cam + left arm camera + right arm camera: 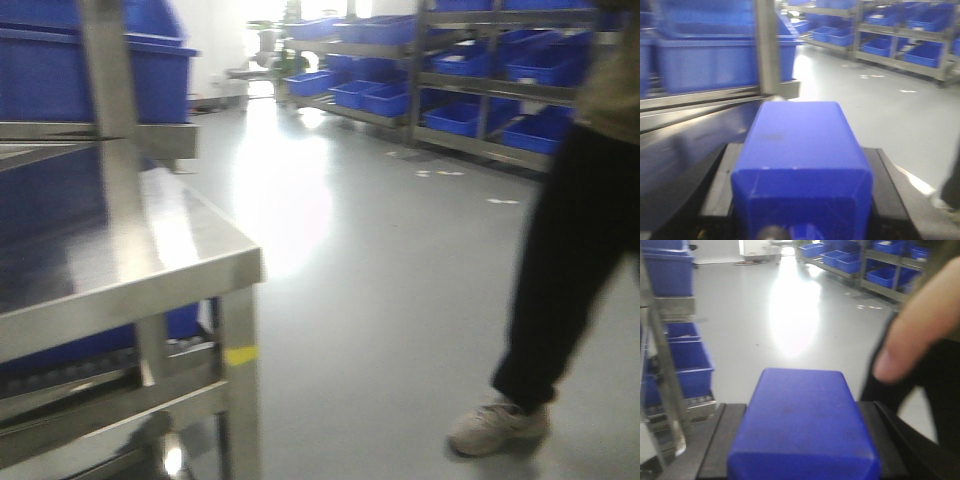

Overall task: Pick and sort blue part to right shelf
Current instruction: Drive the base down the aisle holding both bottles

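In the right wrist view my right gripper (802,425) is shut on a solid-blue rectangular block, the blue part (802,425), held between black fingers (720,440); its cap end is hidden. In the left wrist view my left gripper (802,170) is shut on a wider blue block (800,150) with a slanted face and a small round knob (772,234), between black fingers (885,185). Neither gripper shows in the front view.
A steel table (150,265) with blue bins (60,70) stands at left. A person's leg (565,270) and shoe (497,425) are at right; a hand (920,325) is close to my right gripper. Racks of blue bins (470,70) line the far wall.
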`<control>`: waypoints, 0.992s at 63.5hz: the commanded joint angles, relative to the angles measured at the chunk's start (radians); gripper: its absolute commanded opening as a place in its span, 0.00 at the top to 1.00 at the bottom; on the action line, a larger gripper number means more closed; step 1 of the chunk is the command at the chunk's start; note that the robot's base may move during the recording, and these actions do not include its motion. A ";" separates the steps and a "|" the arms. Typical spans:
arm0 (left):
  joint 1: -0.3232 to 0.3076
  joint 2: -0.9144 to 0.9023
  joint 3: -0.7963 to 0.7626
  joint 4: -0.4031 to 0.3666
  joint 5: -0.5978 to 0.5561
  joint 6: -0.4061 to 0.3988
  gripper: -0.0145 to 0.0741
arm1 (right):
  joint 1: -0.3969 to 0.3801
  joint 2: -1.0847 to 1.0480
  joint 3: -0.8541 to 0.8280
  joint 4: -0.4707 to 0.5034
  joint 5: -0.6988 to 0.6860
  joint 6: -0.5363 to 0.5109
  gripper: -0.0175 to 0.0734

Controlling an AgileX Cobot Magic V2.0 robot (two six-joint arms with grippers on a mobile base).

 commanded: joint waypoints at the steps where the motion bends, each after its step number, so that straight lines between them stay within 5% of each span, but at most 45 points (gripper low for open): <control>1: 0.001 0.007 -0.031 -0.005 -0.092 -0.002 0.40 | -0.005 0.005 -0.030 -0.010 -0.093 -0.006 0.34; 63: 0.001 0.007 -0.031 -0.005 -0.092 -0.002 0.40 | -0.005 0.005 -0.030 -0.010 -0.093 -0.006 0.34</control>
